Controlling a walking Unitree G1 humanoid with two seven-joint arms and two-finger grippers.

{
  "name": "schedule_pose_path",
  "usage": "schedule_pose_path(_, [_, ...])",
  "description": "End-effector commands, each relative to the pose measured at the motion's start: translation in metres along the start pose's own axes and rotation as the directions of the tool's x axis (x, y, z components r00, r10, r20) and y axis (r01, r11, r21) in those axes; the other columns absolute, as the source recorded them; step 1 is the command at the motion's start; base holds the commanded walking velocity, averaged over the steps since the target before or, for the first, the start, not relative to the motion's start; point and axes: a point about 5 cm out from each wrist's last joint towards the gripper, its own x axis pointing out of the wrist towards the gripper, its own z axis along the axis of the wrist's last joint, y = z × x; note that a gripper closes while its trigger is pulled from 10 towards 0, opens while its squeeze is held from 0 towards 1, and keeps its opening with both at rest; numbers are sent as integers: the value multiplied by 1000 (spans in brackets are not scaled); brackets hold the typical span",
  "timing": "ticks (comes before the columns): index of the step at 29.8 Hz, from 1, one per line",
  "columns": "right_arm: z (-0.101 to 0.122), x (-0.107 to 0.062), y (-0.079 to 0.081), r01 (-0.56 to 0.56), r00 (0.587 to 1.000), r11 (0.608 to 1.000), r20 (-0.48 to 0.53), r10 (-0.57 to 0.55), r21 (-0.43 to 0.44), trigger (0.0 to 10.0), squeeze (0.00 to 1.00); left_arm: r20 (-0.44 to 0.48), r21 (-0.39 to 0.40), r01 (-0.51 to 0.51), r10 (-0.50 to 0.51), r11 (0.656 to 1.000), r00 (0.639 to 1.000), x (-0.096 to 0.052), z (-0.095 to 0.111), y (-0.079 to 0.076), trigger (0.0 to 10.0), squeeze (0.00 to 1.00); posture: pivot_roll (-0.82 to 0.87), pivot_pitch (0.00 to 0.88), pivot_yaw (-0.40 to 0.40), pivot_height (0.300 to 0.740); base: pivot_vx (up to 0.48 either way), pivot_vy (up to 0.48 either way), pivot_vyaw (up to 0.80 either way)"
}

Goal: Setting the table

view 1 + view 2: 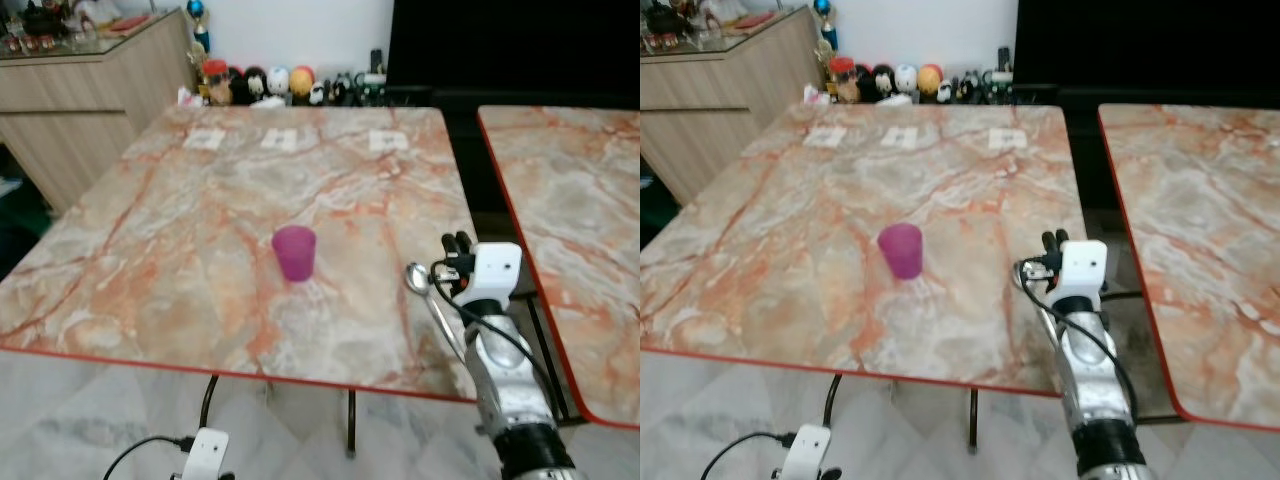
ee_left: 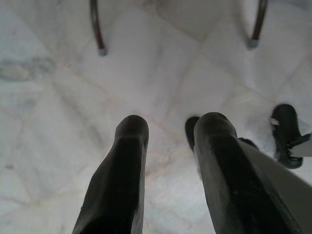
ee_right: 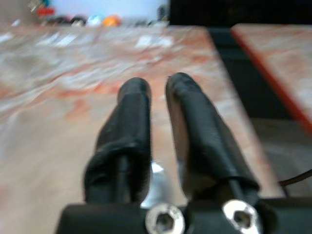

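A home dining room: two marble-patterned surfaces (image 1: 200,250) with red edging, a wooden sideboard (image 1: 90,90), toy figurines (image 1: 260,85) lined along the white wall, pale marble floor (image 2: 58,97).

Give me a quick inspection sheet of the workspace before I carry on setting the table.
Surface: marble-pattern table with a red edge; a second like table to its right.
Job's things: purple cup upright near the middle; spoon at the right gripper.
Clutter: three small white cards near the far edge.
Grippers: right gripper low over the table's right side, shut on the spoon; left gripper open, hanging over the floor.
Cables: black cable on the right wrist; another by the left arm.
Surroundings: wooden cabinet, row of figurines.
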Motion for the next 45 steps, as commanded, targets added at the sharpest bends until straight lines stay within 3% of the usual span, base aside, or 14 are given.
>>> schedule_pose_path(1, [-2,-3,-1,13,999,1000,-28,-14,-19,10000,1000,-19,2,-10,10,1000,1000,-2,-6,4,10000,0,-71,15,44,740,0,0,0])
schedule_pose_path(5, [-4,-6,-3,33,997,999,-66,-34,-20,10000,1000,-22,3,-9,9,1000,1000,-2,-7,4,10000,0,-76,17,46,740,0,0,0])
schedule_pose_path(8, [-14,-10,-9,67,982,997,-175,-74,-42,10000,1000,-33,6,-6,6,1000,999,-2,-9,4,10000,0,-80,18,48,740,0,0,0])
schedule_pose_path(20, [-15,-15,-13,72,960,997,-269,-78,-35,10000,1000,-45,5,-8,8,1000,999,-3,-13,6,10000,0,-74,22,50,740,0,0,0])
schedule_pose_path(21, [-13,-16,-15,62,957,997,-280,-72,-46,10000,0,-47,5,-8,8,1000,999,-3,-13,7,10000,0,-75,24,52,740,0,0,0])
schedule_pose_path(25, [-5,-17,-21,35,954,998,-296,-51,-61,10000,0,-52,8,-4,5,1000,999,-4,-15,7,10000,0,-83,27,57,740,0,0,0])
schedule_pose_path(31, [-12,-19,-31,-22,933,999,-360,8,-35,10000,0,-59,12,-1,1,1000,998,-4,-17,7,10000,0,-79,28,59,740,0,0,0])
schedule_pose_path(45, [-29,-30,-50,19,891,1000,-454,-9,18,10000,0,-73,15,-3,4,1000,997,-5,-21,10,10000,0,-72,38,68,740,0,0,0])
